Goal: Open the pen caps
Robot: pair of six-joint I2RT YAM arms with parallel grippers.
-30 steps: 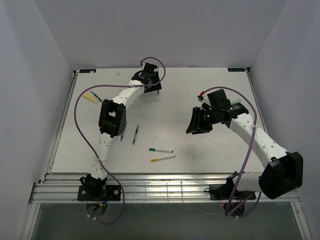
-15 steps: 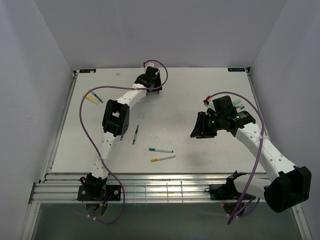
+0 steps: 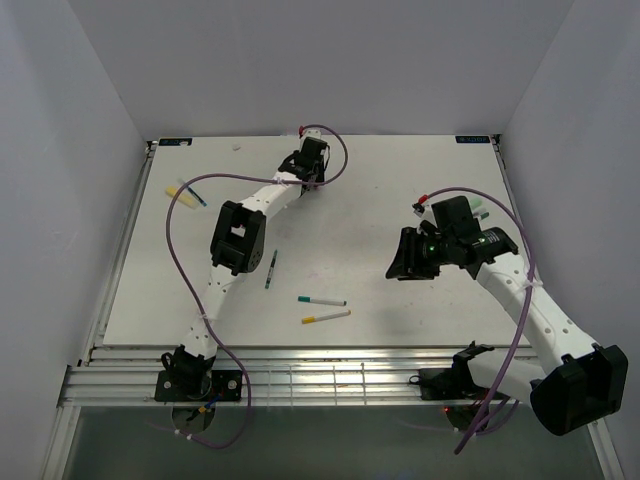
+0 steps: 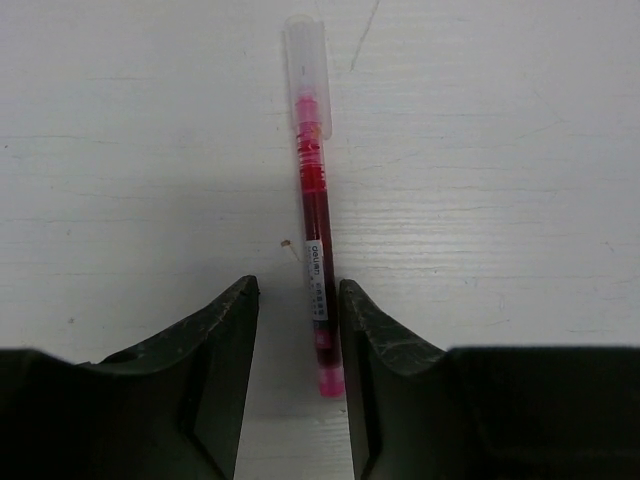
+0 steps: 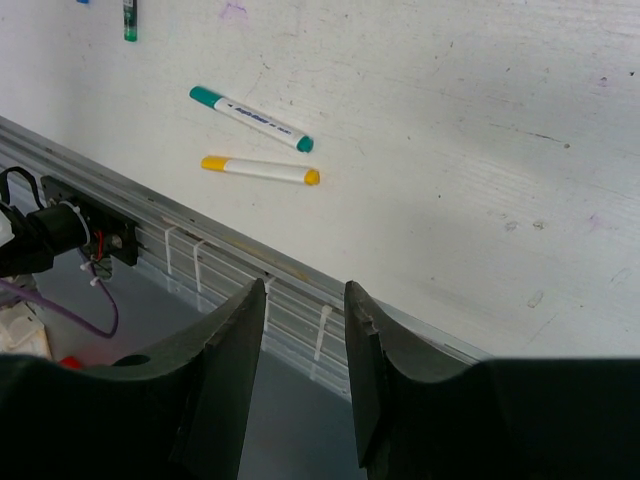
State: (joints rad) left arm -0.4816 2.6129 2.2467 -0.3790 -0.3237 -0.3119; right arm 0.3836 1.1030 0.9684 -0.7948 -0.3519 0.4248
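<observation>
In the left wrist view a red pen (image 4: 314,235) with a clear cap (image 4: 305,60) lies flat on the white table. My left gripper (image 4: 297,300) is open and straddles the pen's rear end, which lies close to the right finger (image 4: 375,340). In the top view this gripper (image 3: 308,170) is at the far middle and hides the pen. My right gripper (image 5: 305,300) is open and empty, held above the table (image 3: 402,262). Ahead of it lie a white pen with green ends (image 5: 250,117) and a white pen with yellow ends (image 5: 260,170).
A dark pen (image 3: 270,270) lies beside the left arm's elbow (image 3: 235,237). A yellow highlighter (image 3: 177,192) and a dark pen (image 3: 194,198) lie at far left. Green pens (image 3: 481,213) lie behind the right wrist. The slatted front edge (image 5: 200,250) is near.
My left gripper has come down toward the table and to the right. My right arm has drawn back to the right and slightly nearer. The loose pens have not moved.
</observation>
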